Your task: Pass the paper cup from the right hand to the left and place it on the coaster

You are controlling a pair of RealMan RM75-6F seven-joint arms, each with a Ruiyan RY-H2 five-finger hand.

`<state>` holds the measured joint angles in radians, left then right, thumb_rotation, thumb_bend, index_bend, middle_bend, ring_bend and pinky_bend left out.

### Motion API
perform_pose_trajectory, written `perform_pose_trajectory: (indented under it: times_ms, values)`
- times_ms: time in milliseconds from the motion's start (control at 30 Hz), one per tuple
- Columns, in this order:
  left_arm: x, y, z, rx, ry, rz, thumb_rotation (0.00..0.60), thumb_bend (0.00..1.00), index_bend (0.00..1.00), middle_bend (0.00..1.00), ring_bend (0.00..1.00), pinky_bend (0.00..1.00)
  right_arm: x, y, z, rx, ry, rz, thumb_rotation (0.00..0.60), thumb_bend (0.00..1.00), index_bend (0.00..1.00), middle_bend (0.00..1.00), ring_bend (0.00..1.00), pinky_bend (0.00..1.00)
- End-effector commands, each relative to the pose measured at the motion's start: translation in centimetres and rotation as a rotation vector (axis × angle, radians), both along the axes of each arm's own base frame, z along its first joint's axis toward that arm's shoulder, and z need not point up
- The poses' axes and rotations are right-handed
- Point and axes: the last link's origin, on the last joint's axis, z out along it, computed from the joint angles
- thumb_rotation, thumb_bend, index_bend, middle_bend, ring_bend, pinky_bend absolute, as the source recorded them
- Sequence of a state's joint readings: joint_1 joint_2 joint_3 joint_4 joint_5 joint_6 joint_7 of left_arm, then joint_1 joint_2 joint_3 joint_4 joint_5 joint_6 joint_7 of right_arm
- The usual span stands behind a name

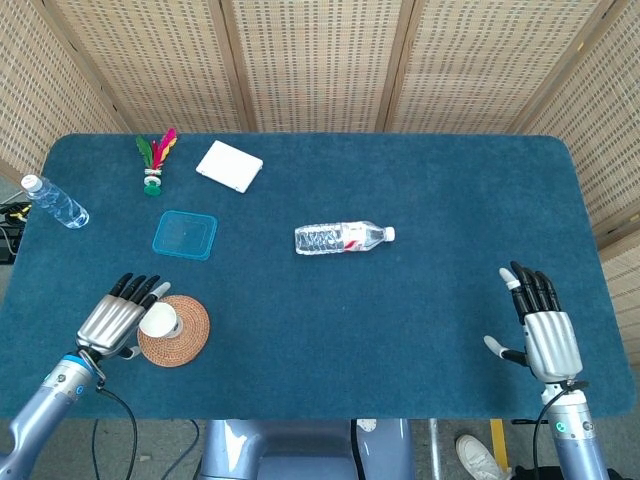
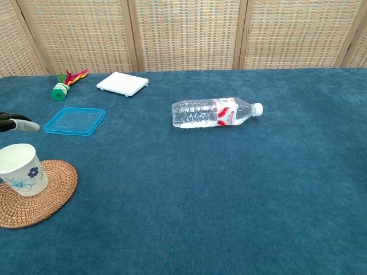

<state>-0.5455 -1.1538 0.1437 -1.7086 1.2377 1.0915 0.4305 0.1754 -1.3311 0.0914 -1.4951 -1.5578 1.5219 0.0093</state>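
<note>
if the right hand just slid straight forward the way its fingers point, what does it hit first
Probably nothing. In the head view the right hand points its fingers toward the table's far edge, and only bare blue cloth lies ahead. The water bottle lies well off to its left. Height above the table is unclear.

My left hand (image 1: 118, 320), at the lower left of the head view, has a ribbed silver metal back and black fingers (image 1: 127, 285) with pale tips. At its wrist sits a dark collar with a small blue ring, and behind that my silver-grey forearm (image 1: 45, 405) runs to the bottom left corner, a thin black cable looping beside it. In the chest view only the dark, pale-tipped fingertips (image 2: 17, 122) of that hand show at the left edge. My right hand (image 1: 545, 338), at the lower right of the head view, looks the same: ribbed silver back, black fingers, a pale grey thumb, a dark collar with a small green light, and a silver-grey forearm (image 1: 578, 452) below.
</note>
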Motion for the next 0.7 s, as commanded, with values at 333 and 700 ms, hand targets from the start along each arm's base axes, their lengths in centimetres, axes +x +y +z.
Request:
perform_pose_trajectory:
  times_ms: [333,700]
  values:
    - [-0.3,-1.2,2.0,0.264,-0.256,0.035,0.600,0.03,0.00,0.00,0.00,0.00,0.1,0.0,-0.2,0.002,0.013,0.002,0.600,0.08,0.00,0.00,0.00,0.00]
    - [0.4,-4.9,2.5,0.432,-0.286,-0.031,0.600,0.01,0.00,0.00,0.00,0.00,0.5,0.1,-0.4,0.001,0.043,0.020,0.600,0.08,0.00,0.00,0.00,0.00]
